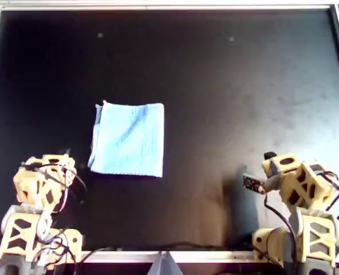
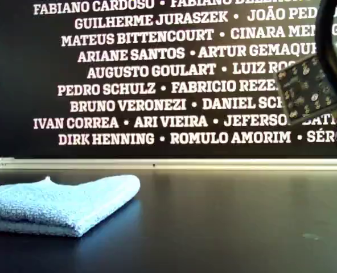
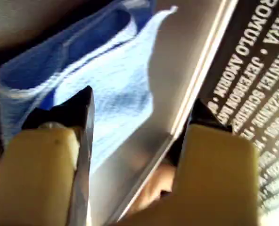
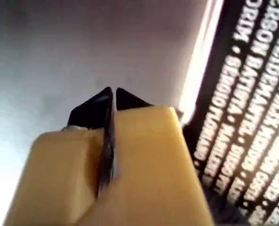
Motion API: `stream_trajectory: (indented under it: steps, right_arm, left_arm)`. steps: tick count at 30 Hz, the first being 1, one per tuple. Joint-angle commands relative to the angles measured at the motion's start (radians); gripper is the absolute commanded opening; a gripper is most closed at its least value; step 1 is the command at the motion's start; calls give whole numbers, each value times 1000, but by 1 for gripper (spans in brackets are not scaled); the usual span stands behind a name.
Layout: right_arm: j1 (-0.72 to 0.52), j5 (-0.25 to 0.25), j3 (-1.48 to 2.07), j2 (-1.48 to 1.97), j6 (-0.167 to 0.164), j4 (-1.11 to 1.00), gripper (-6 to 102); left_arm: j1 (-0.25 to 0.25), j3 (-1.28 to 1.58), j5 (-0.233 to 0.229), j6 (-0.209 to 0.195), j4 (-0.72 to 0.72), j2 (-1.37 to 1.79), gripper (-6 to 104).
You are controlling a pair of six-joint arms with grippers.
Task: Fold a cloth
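Cloth: the cloth (image 1: 127,138) is lying already folded – layers are showing at its edge in the exterior view – on the black table (image 1: 244,114), left of centre in the overhead view, w/ nothing touching it.
Left gripper: the left gripper (image 3: 139,113) is sitting pulled back near the overhead view's lower left corner, jaws spread wide, holding nothing; it's looking straight at the cloth.
Right gripper: the right gripper (image 4: 113,99) is parked at the overhead view's lower right, tips pressed together on nothing, well apart from the cloth.
Stage: you're looking at what I'd judge is a finished fold or a pause before another one – can't tell which.
Doing it well: if you're folding again, be pinching only the top corner nearest the left arm, lifting low and laying it over w/o dragging the stack.
Risk: stacked layers are likely sliding if you're grabbing too deep.
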Motion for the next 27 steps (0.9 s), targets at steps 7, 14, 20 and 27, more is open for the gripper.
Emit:
stream_trajectory:
  steps: [7, 14, 20, 27]
  right_arm:
    - [-63, 0, 15, 41, 5, -46, 2]
    - [-83, 5, 15, 44, 3, -34, 2]
    - [-86, 37, 15, 44, 3, 121, 2]
    - [-86, 38, 15, 46, 3, 206, 2]
  left_arm:
    - [37, -6, -6, 5, 275, 21, 71]
    - [80, -6, -6, 5, 319, 23, 71]
    - [81, -6, -6, -5, 322, 23, 71]
    - [81, -6, -8, -11, 322, 25, 54]
